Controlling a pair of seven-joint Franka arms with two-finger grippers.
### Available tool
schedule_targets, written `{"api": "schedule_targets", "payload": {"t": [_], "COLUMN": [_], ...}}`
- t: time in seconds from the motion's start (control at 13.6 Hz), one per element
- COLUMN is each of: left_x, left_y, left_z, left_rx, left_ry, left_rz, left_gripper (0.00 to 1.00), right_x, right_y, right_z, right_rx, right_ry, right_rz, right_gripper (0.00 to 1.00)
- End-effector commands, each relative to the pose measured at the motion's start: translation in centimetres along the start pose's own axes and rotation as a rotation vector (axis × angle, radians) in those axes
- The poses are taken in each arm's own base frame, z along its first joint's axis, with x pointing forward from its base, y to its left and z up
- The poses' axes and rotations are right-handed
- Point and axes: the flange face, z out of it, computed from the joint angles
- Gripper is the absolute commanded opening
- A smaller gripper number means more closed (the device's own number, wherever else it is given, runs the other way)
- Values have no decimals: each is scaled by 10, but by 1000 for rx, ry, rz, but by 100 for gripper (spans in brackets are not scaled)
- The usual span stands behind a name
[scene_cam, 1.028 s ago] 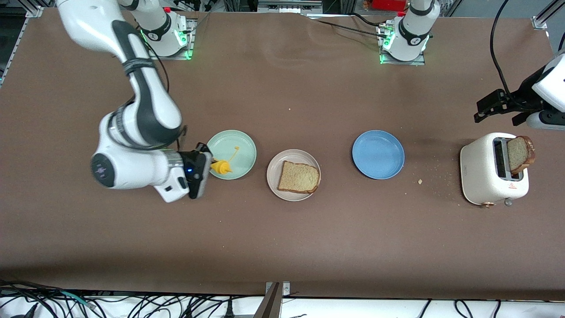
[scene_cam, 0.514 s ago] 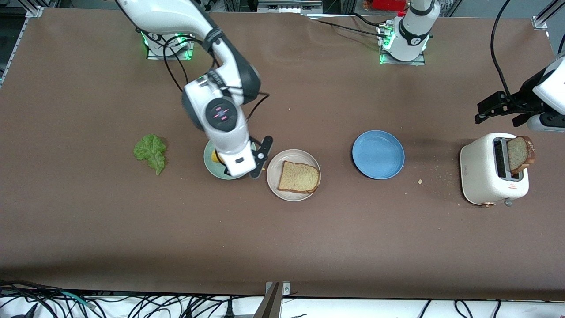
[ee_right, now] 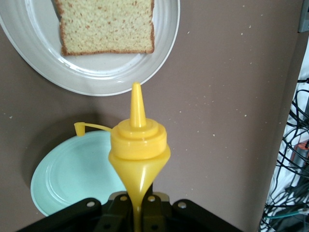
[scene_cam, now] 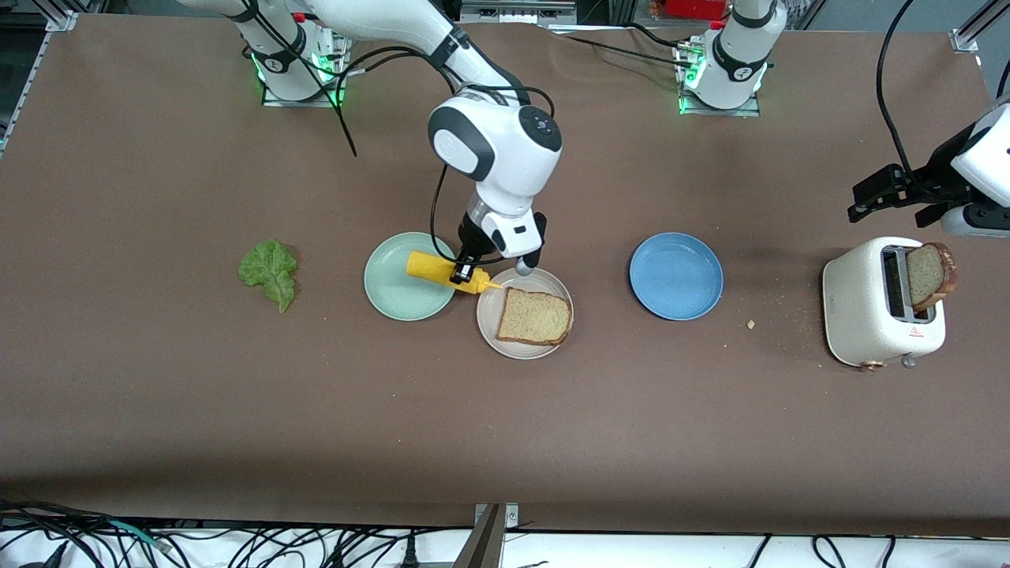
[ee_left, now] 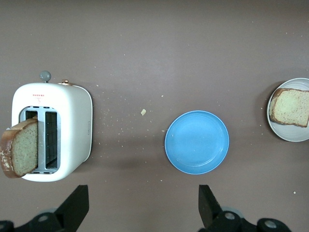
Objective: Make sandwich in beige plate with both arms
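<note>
The beige plate [scene_cam: 521, 351] holds one brown bread slice [scene_cam: 535, 317]. My right gripper [scene_cam: 461, 274] is shut on a yellow squeeze bottle [scene_cam: 439, 270], held tilted over the gap between the mint green plate and the beige plate, nozzle at the beige plate's rim. In the right wrist view the bottle [ee_right: 139, 145] points at the plate [ee_right: 106, 77] and slice [ee_right: 106, 24]. A second slice [scene_cam: 929, 275] stands in the toaster [scene_cam: 868, 304]. The lettuce leaf [scene_cam: 270, 272] lies toward the right arm's end. My left gripper [scene_cam: 856, 201] is open and empty, up beside the toaster.
A mint green plate [scene_cam: 394, 292] lies beside the beige plate, toward the right arm's end. A blue plate [scene_cam: 676, 276] lies between the beige plate and the toaster. Crumbs lie near the toaster. The left wrist view shows the toaster [ee_left: 67, 125] and blue plate [ee_left: 197, 141].
My right arm has swung from the lettuce's side toward the beige plate, carrying the yellow bottle across from over the mint green plate. The lettuce has come into view. The left arm has not moved.
</note>
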Motion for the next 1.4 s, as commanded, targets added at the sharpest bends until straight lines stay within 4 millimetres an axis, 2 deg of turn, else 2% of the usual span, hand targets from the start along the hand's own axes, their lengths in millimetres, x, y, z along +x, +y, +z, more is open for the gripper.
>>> {"api": "schedule_targets", "payload": {"t": [0.0, 0.29, 0.51, 0.95, 1.03, 1.32], "left_x": [-2, -3, -3, -3, -3, -3], "left_y": [-1, -5, -5, -4, -4, -4], "left_z": [-2, -5, -3, -4, -3, -2], "left_rx": [37, 37, 37, 38, 38, 40], "left_ry": [4, 8, 4, 5, 5, 2], "left_rz": [4, -3, -3, 0, -2, -2], "left_gripper": [100, 100, 100, 100, 100, 100], "right_x": [-3, -14, -37, -96, -105, -161], "right_y": [10, 24, 52, 122, 129, 165], "right_z": [-1, 9, 27, 30, 36, 64], "right_rx": [-27, 76, 274, 606, 660, 817], "right_ry": [-24, -7, 43, 245, 281, 485], "right_rz": [12, 68, 187, 377, 373, 329], "right_gripper": [0, 0, 0, 0, 0, 0]}}
